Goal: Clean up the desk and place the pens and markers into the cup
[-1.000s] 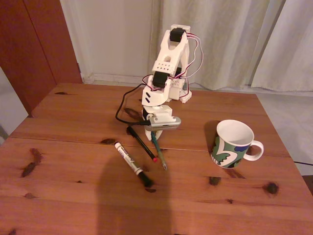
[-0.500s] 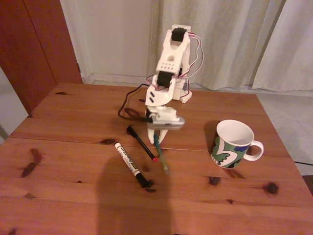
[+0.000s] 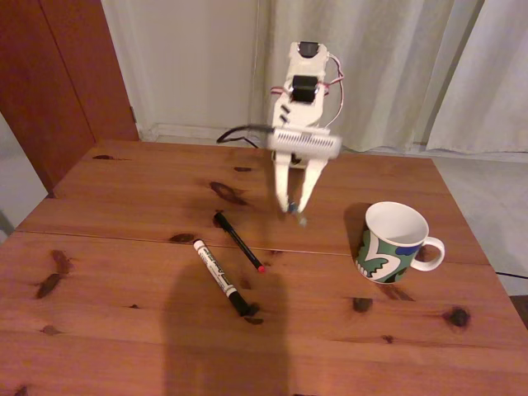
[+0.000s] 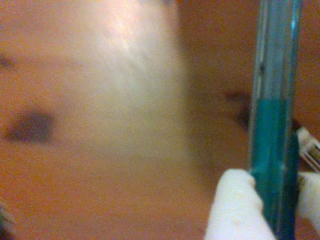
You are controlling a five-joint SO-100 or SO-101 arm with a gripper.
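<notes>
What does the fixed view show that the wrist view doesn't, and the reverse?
Fixed view alone: the whole of the cup, the white marker and the black pen lying on the desk, and the arm raised above it. Wrist view alone: a close look at the teal pen clamped between the white fingertips. Shared: the gripper with its jaws shut on that pen, over the wood.

Counter (image 3: 124, 322): reddish-brown wood with dark knots. Cup (image 3: 388, 247): white inside and on the handle, outside patterned green, white and dark blue. Marker (image 3: 216, 269): white barrel with dark print, black cap. Thin pen (image 3: 239, 242): black, red end. Pincer (image 3: 295, 206): white. Held pen (image 4: 272, 125): teal-green, upper part translucent.
</notes>
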